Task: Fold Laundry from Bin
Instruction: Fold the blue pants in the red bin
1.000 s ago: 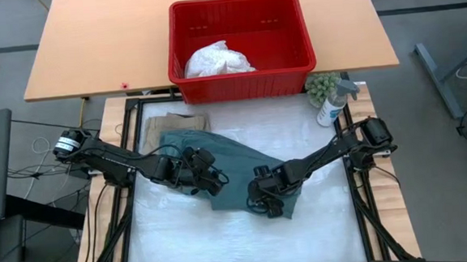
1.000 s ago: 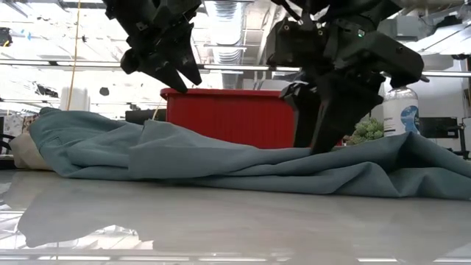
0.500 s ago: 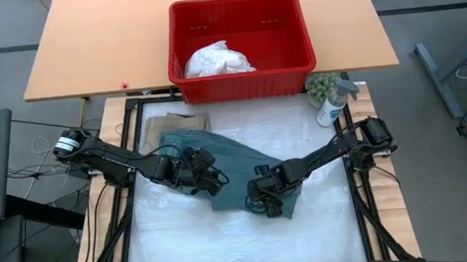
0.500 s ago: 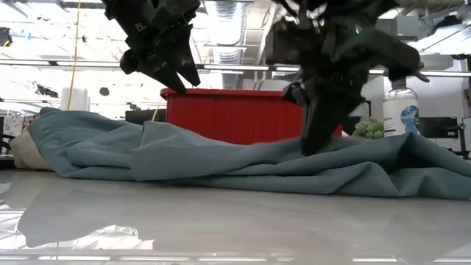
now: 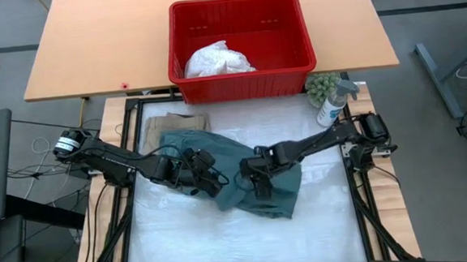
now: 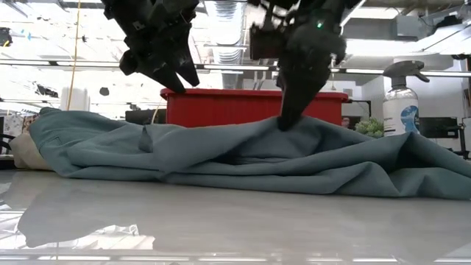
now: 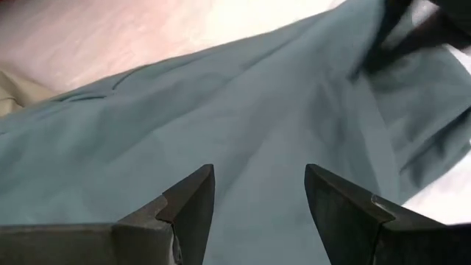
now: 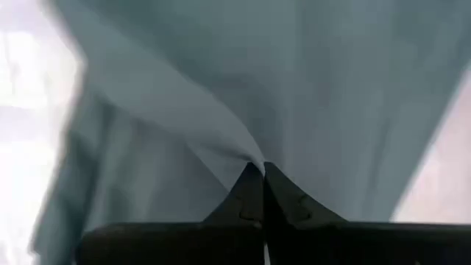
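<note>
I have the right gripper (image 5: 255, 181) pinched shut on a fold of the dark teal-green garment (image 5: 252, 166), near the middle of the white work surface (image 5: 224, 237). From table height, that gripper (image 6: 283, 121) holds the cloth up in a small peak while the rest of the garment (image 6: 221, 158) lies spread low across the surface. On my right wrist camera the 2 fingers meet tip to tip, with teal fabric gathered into creases at the point where they close.

The left gripper (image 5: 214, 178) sits at about 9 o'clock from the right one, just beside it, over the same garment. Its fingers (image 7: 193, 199) stand apart with nothing between them – teal cloth (image 7: 243, 132) shows below the gap, and at table height the gripper (image 6: 176, 73) hangs clear above the fabric.

The beige-khaki garment (image 5: 172, 122) lies flat at 11 o'clock from the teal one, partly under its edge. The red bin (image 5: 243, 83) stands at 12 o'clock on the wooden table (image 5: 98, 42) – a crumpled white garment (image 5: 217, 60) rests inside it. A spray bottle (image 5: 332, 105) and a small green plant (image 5: 322, 85) stand at the bin's right corner.
</note>
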